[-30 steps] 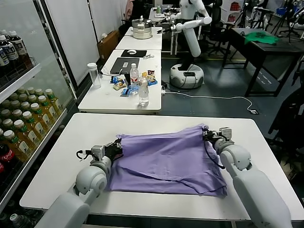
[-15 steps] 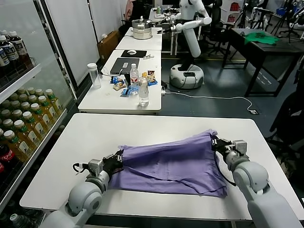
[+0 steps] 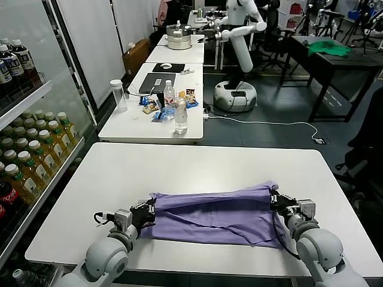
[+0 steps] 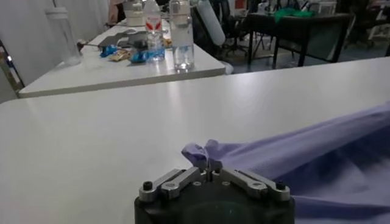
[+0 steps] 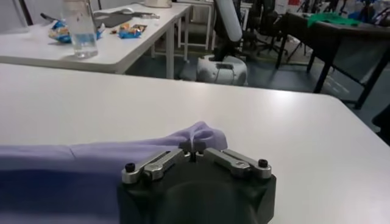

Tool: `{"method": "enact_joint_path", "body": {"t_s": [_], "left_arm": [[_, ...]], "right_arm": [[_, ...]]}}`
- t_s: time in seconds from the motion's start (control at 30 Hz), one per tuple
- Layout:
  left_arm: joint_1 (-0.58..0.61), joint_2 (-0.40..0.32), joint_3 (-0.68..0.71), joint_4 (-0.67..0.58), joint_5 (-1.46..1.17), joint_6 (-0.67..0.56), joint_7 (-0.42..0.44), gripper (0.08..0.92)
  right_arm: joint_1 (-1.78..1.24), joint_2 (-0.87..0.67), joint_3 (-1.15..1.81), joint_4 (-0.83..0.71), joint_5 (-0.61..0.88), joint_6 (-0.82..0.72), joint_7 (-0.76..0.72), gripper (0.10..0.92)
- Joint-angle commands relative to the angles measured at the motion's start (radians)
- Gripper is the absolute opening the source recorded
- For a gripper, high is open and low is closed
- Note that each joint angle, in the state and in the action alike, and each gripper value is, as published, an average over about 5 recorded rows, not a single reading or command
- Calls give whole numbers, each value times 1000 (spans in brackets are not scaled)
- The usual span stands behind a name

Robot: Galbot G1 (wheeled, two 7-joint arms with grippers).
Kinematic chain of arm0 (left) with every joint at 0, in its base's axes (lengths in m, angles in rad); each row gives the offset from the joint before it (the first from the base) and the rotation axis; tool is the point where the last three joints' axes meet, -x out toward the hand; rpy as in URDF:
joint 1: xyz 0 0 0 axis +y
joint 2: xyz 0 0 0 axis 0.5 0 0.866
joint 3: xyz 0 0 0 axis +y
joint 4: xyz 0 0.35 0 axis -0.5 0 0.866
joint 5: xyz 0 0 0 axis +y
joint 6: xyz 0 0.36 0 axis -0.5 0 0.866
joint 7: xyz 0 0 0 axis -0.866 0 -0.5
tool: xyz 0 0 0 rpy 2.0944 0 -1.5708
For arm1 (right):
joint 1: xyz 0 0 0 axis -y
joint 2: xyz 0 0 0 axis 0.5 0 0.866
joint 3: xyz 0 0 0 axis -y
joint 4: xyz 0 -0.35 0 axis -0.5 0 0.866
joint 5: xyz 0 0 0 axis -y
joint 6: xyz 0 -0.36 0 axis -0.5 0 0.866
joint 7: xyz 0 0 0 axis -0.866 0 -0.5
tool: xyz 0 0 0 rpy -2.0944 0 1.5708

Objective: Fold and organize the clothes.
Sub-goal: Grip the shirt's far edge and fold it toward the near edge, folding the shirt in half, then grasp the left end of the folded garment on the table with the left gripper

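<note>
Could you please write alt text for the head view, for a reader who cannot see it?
A lavender-purple thin fabric T-shirt lies stretched across a white table, the left gripper and right gripper each shut on an end of it. Behind stands another white table with bottles.

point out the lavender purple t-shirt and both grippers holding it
lavender purple thin fabric T-shirt (image 3: 212, 214), head view, middle of the folded cloth
left gripper (image 3: 147, 213), head view, fingertips at shirt's corner
right gripper (image 3: 276, 200), head view, fingertips at shirt's other corner
</note>
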Motion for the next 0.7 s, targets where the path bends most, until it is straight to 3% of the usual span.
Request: {"method": "enact_joint_path", "body": {"t_s": [0.03,0.17,0.33,0.57,0.7], "left_arm": [[24,-12,-4,-16,122,-39,-4,231],[84,-52,-22,-86,203,-69,-37,344],[178,-156,-32,-137,331,-83,-114,491],[169,-293,-28,-7,411,-54,-211,690],[148,-338,-24,54,433,-40,-253,787]], "right_arm": [[-57,18,13,36,-50,9,-4,271],[-110,28,45,85,-49,26,-7,392],[-178,46,74,131,-50,35,-9,530],[-198,41,83,139,-44,41,-7,737],[-210,39,84,144,-43,47,-12,811]]}}
